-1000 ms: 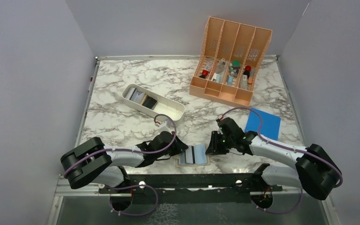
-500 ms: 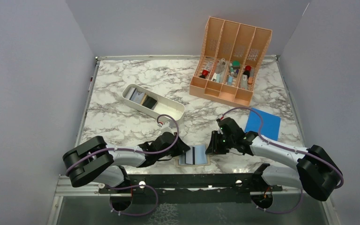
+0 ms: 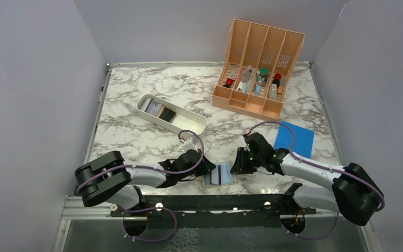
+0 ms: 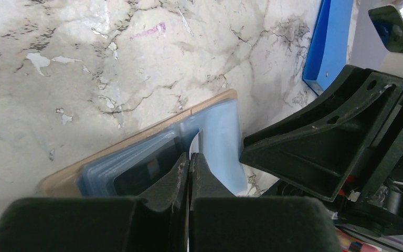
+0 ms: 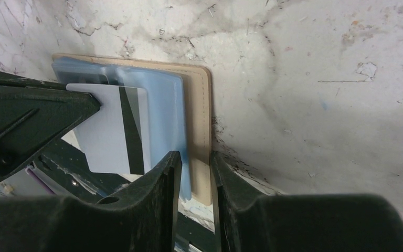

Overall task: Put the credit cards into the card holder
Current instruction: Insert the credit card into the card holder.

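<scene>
The card holder [image 5: 168, 105] lies open and flat at 6 o'clock on the table [image 3: 136, 136], tan side down and blue-grey pockets up, which lets a card be slid in edge-first. The right gripper [image 5: 195, 157] sits at the holder's 3 o'clock, its jaws drawn in on the tan edge and the pocket leaf above it. I judge this a steadying grip, so the wallet cannot skid while the other arm pushes. From 9 o'clock, the left gripper [image 4: 190, 156] has its jaws closed on one pale credit card [image 5: 110, 131] with a dark stripe. It is pinched near one end, so most of the card juts free over the pockets. It appears aimed at a slot but not yet seated. Counted, there is one card in the jaws and one dark card [image 4: 141, 176] showing through a pocket. The white tray [image 3: 189, 121], at 10 o'clock from the holder, holds a pale card [image 3: 149, 105] and a black card [image 3: 168, 114], with something between them too small to name. That makes at least four cards, two of them waiting in the tray, probably kept there as the supply. There is one holder and one tray. One peach organizer [image 3: 246, 102] with four slots of oddments stands at 1 o'clock, and one blue rectangle [image 3: 294, 138] lies at 2 o'clock, both well apart from the work.
</scene>
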You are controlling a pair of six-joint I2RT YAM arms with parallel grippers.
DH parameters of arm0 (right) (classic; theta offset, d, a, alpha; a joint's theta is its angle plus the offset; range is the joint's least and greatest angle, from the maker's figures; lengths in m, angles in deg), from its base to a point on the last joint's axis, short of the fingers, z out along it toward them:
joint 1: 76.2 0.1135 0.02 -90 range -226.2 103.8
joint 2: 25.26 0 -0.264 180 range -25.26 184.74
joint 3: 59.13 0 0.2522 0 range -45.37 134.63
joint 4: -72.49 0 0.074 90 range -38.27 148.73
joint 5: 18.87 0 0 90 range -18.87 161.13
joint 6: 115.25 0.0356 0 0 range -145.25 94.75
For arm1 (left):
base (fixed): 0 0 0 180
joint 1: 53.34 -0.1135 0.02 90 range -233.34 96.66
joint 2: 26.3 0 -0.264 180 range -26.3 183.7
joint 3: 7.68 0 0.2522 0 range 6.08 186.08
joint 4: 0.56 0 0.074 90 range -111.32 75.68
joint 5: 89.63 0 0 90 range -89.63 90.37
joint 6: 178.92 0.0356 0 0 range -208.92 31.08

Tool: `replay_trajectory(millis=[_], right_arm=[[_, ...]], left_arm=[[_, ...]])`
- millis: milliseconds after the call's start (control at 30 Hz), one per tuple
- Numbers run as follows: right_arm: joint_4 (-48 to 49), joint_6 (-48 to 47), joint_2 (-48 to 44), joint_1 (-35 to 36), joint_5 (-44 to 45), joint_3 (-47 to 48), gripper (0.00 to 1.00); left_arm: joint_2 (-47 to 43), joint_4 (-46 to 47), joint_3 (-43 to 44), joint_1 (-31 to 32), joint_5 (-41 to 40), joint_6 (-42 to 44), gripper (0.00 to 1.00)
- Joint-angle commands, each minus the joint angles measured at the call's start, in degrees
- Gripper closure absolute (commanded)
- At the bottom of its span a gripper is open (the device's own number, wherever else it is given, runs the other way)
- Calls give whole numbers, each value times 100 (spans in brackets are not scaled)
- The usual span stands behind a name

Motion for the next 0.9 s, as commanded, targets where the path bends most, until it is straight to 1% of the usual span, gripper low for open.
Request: replay_trajectory(millis=[0, 133, 400, 533, 733, 867], right_arm=[[184, 92, -92, 3, -153, -101, 69], [203, 95, -129, 3, -163, -171, 69], [447, 166, -129, 3, -395, -376, 75], [532, 201, -100, 3, -485, -465, 76], [620, 256, -99, 3, -565, -552, 76], [590, 278, -116, 3, -527, -565, 76]], left_arm=[[215, -145, 96, 91, -398, -117, 100], [108, -147, -46, 115, -621, -236, 100], [-158, -146, -247, 188, -1052, -416, 100], [-120, -143, -236, 291, -1220, -492, 100], [128, -147, -38, 408, -1181, -390, 100], [91, -147, -29, 428, -1153, -304, 85]])
